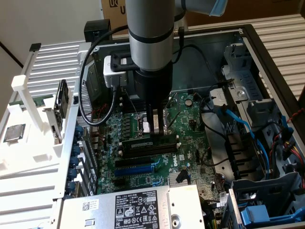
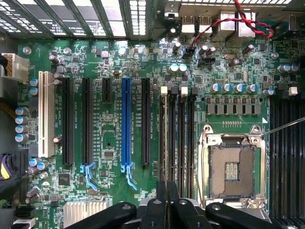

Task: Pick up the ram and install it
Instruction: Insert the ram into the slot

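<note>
Pincer [image 1: 155, 128]: narrow, black fingers closed on the stick's middle.
Ram [image 1: 140, 144]: long dark-green circuit-board stick, standing edgewise at a black memory slot, mid green motherboard [image 2: 114, 138], under the pincer.

- This looks like a workshop or lab where a robot works on computers.
- A computer case [image 1: 224, 38] lies open, with its green board [image 1: 190, 114] showing.
- A robot arm [image 1: 150, 33] with a pincer [image 1: 156, 128] hangs over the board.
- Wires [image 1: 243, 126] and a power box [image 1: 133, 207] sit in the case.
- A white rack [image 1: 28, 95] beside the case holds a loose chip [image 1: 14, 132].
- The board has long slots [image 2: 124, 124] and a chip socket [image 2: 233, 167].
- A brown box [image 1: 267, 12] stands behind.
</note>
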Robot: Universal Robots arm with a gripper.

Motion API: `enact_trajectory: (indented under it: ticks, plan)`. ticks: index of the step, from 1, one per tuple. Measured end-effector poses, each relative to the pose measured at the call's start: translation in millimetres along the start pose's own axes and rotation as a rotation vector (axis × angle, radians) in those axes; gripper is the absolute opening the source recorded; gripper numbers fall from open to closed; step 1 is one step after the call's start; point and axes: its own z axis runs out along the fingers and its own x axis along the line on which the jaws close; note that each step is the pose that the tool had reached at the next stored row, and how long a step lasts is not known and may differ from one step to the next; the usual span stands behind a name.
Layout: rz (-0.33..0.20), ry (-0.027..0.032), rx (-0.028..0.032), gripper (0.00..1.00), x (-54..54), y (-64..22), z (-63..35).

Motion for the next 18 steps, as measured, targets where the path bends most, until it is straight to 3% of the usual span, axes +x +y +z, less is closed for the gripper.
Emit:
enact_trajectory:
  ticks: [18]
  plan:
    - [0.004,-0.0001,0.0002,0.12,0.1,1.3,3.1]
